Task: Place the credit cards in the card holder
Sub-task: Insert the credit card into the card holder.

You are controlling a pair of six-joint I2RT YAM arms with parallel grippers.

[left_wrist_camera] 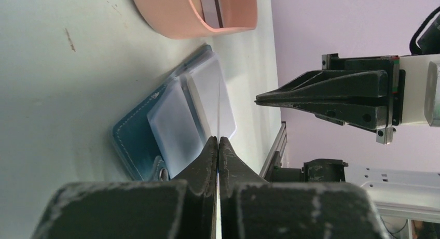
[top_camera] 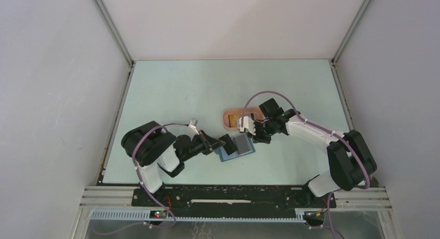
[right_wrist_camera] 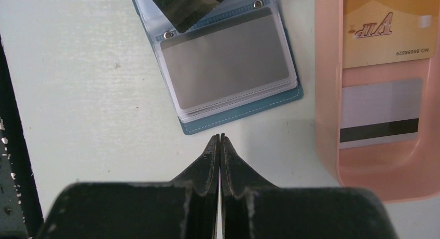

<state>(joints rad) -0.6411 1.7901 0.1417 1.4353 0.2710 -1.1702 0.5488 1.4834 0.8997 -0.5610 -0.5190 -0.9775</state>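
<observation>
Table [top_camera: 181, 88] tops the list: its smooth pale surface gives nothing to brace against, so anything pushed on it is likely to slide; both arms crowd one small patch near its middle, and a careless sweep could knock one against the other.

Left gripper [left_wrist_camera: 218, 145] is clamped on a thin dark sheet [right_wrist_camera: 181, 8] held nearly flat over the card holder [right_wrist_camera: 218, 118]; whether that sheet is a bare card or a sleeve leaf with a card inside, I cannot tell. Right gripper [right_wrist_camera: 220, 140] has its jaws pressed together on nothing, tips hovering just off the holder's near edge.

Pink tray [right_wrist_camera: 327, 161] lies just beside the holder; its wall hems in the cards, so a steep reach may catch the rim and shove the tray.

The card holder lies open on the table, a grey card [right_wrist_camera: 225, 65] in its front sleeve; neither gripper steadies it, so a nudge from the closed right tips would probably skew it.

Two credit cards lie flat in the tray, an orange-yellow card [right_wrist_camera: 384, 31] and a striped card [right_wrist_camera: 379, 112]; flat plastic offers fingers little edge, so they may skate away.

The pinched sheet is the smallest worry; held at one edge, it may bend or slip.
</observation>
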